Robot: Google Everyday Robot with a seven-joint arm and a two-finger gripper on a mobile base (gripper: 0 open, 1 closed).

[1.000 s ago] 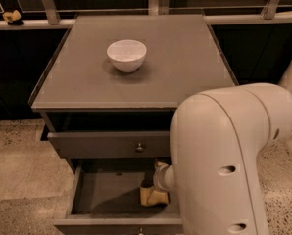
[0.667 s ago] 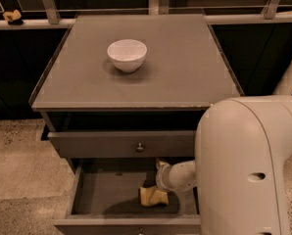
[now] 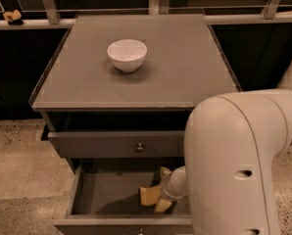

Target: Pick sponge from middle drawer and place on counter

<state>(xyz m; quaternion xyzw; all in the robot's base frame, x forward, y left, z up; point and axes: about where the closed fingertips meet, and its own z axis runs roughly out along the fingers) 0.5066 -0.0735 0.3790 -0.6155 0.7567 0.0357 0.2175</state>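
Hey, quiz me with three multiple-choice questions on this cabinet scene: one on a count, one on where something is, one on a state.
1. On the counter stands: A one bowl, B two bowls, C three bowls.
2. The sponge lies: A in the bowl, B on the counter, C in the middle drawer.
3. The middle drawer is: A shut, B pulled out, C taken off.
Answers: A, a single white bowl shows; C, the sponge rests on the drawer floor, with the claw down at it; B, its floor is exposed.
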